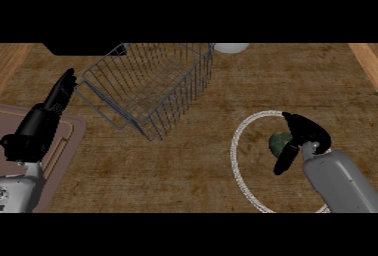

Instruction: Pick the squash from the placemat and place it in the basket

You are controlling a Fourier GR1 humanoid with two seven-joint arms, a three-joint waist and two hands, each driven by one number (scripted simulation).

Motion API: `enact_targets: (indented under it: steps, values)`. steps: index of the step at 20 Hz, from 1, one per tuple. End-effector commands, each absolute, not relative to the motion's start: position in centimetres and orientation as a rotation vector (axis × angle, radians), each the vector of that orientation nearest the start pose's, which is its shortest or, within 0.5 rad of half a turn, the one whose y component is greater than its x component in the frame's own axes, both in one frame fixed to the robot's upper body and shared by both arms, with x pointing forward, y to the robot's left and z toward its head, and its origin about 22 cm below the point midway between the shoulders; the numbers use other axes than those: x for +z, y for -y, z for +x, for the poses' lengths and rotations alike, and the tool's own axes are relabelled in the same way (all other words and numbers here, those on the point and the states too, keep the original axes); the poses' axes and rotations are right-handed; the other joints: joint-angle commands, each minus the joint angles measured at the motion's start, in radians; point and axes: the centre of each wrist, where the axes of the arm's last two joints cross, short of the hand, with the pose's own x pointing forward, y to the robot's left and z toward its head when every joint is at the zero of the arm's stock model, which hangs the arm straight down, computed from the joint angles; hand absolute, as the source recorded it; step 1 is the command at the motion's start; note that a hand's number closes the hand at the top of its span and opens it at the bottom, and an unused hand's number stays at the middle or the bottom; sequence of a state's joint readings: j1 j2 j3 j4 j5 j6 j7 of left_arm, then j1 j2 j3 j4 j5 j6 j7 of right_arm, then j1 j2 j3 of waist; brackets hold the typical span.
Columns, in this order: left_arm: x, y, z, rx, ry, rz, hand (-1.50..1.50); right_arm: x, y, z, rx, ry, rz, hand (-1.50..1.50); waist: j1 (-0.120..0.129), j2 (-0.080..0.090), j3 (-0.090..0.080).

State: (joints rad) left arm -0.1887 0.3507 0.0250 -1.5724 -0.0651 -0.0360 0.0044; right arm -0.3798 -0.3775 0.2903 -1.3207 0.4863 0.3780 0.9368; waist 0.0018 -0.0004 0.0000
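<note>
Squash (279,142) sits dark green inside the white ring, out at four o'clock on the counter (184,170), and the right hand (301,137) is right over it! Fingers arch across the top, thumb hangs down at its right flank, so the hand is spread around it, not closed, and I can't tell whether anything touches yet. Basket (148,85) waits well apart at eleven o'clock, wire frame tilted, mouth facing up. Left hand (48,112) rests at nine o'clock, fingers straight and relaxed, holding nothing, just beside the basket's near corner.

Now the risks, as I read it: the squash looks round and smooth, so a closing hand set off-centre could squirt it sideways along the counter. The carry runs across open counter, and the basket's near rim could catch the squash on a low approach.
</note>
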Motion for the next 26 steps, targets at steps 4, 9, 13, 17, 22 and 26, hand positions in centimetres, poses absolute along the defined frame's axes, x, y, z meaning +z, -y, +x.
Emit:
enact_targets:
  steps: [4, 9, 13, 17, 22, 26]
  values:
    - [7.5, -30.0, 30.2, -0.366, 1.723, 0.307, 0.0, 3.1, 21.5, 31.0, 0.949, 0.475, -0.731, -1.5, -0.005, 0.0, 0.0]
    - [7.6, -30.1, 27.7, -0.374, 1.724, 0.3, 0.0, 1.3, 22.2, 32.7, 0.871, 0.534, -0.698, 1.5, 0.005, 0.001, 0.0]
    - [7.0, -28.6, 28.8, -0.366, 1.72, 0.297, 0.0, 2.4, 23.8, 32.3, 0.947, 0.54, -0.748, 1.5, 0.0, 0.0, 0.0]
    - [7.3, -30.4, 29.5, -0.377, 1.732, 0.304, 0.0, 1.8, 22.9, 32.7, 0.969, 0.571, -0.767, 1.5, 0.0, 0.001, 0.0]
    - [7.1, -29.9, 29.4, -0.369, 1.722, 0.314, 0.0, 0.7, 21.4, 32.2, 0.964, 0.594, -0.909, 1.5, 0.001, 0.001, 0.0]
    - [6.8, -29.7, 29.1, -0.371, 1.697, 0.317, 0.0, 0.4, 17.3, 26.9, 0.843, 0.632, -1.054, 1.5, -0.013, -0.003, -0.001]
